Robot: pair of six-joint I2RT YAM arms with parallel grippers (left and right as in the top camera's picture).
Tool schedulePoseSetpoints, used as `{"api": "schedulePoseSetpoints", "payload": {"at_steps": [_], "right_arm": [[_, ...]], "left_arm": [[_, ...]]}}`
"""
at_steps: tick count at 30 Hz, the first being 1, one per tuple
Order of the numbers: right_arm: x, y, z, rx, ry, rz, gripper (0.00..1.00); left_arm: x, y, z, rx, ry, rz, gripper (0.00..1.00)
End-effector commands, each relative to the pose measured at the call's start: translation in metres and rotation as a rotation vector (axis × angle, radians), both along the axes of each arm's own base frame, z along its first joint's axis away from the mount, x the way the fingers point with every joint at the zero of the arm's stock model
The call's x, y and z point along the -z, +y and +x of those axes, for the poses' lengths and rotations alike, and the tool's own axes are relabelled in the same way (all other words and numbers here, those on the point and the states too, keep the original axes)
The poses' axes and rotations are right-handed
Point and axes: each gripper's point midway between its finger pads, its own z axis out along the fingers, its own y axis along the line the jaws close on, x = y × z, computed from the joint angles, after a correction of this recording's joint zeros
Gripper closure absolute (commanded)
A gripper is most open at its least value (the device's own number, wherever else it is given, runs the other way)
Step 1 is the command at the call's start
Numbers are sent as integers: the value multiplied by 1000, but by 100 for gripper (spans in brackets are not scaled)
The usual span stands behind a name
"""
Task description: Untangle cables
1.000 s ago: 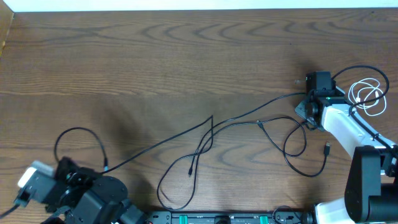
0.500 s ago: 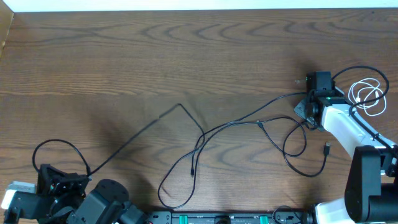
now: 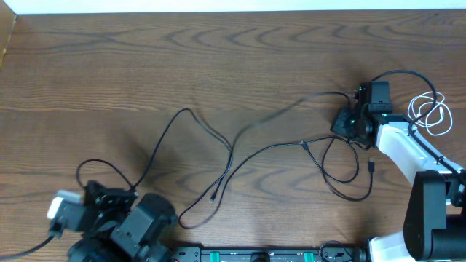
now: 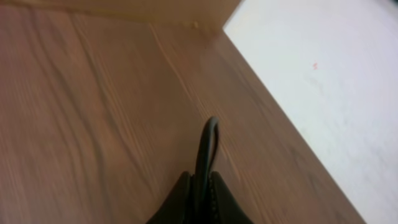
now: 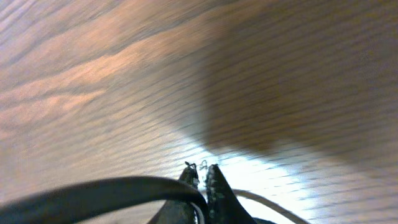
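Standing by the rig right now. The wooden table takes up pretty much everything you can see, dark grain and mostly bare up top. The left arm is hunched at the near left corner, and the right arm, the one with the white link, reaches in from the near right.

The black cable is the big sprawl across the middle. From the left side it makes a small loop, arches up, then dips down toward the centre. From there it snakes right, with a couple of loose loops just below the right arm's wrist. One stretch heading up to the right is smeared, so I can't trace it cleanly (can't tell if it's one long lead or two, honestly). The white cable sits coiled by the right edge, just beside the right arm and apart from the black mess.

The left gripper has its fingers pressed together, with the black cable pinched between them and sticking up out of the tips. The right gripper is the same deal: fingers squeezed nearly closed, with the black cable running in from the left to the tips.

The smallest bits are two plug ends. One plug lies low in the centre, and another plug lies near the right arm.
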Motion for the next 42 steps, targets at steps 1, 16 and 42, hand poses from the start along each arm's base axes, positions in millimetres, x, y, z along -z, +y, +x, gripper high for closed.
{"api": "schedulePoseSetpoints", "payload": {"at_steps": [1,16,42], "right_arm": [[-6,19,-1,-105,-25,47,93],[-9,28,2,-130,-44,53,92],[-77,107,-15,-612,-288,328,11]], "left_arm": [[14,-22,16,118,145,69,92],[86,-101,86,411,566,185,92],[185,-65,111,524,822,-458,83]]}}
